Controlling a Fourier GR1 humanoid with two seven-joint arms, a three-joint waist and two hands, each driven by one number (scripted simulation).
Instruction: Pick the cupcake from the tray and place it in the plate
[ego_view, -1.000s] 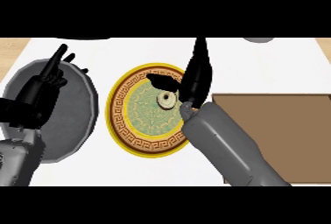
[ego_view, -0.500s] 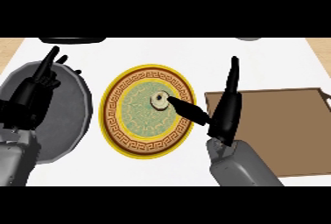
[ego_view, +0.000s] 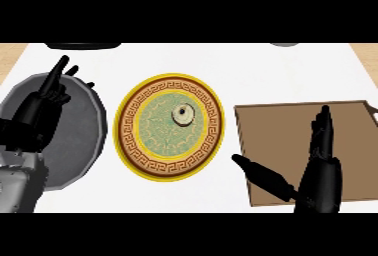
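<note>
The cupcake (ego_view: 182, 114) sits on the plate (ego_view: 148, 155), a little above and right of the plate's middle, on the pale green centre inside the brown band with its gold key pattern and the yellow rim. My right hand (ego_view: 317, 170) is over the near left part of the brown tray (ego_view: 291, 122), fingers straight and pointing away from me, thumb (ego_view: 258, 172) spread out to the left across the tray's left edge toward the plate; it holds nothing and is well apart from the cupcake. My left hand (ego_view: 40, 112) rests at the left side of the view, fingers straight and raised, over a dark grey round pan (ego_view: 77, 145) that lies just beside the plate's left rim. Plate, tray and pan all lie on the white counter (ego_view: 244, 70). Two dark shapes are cut off at the far edge of the counter, and I cannot tell what they are. I can read no writing, brand or label on anything here.
</note>
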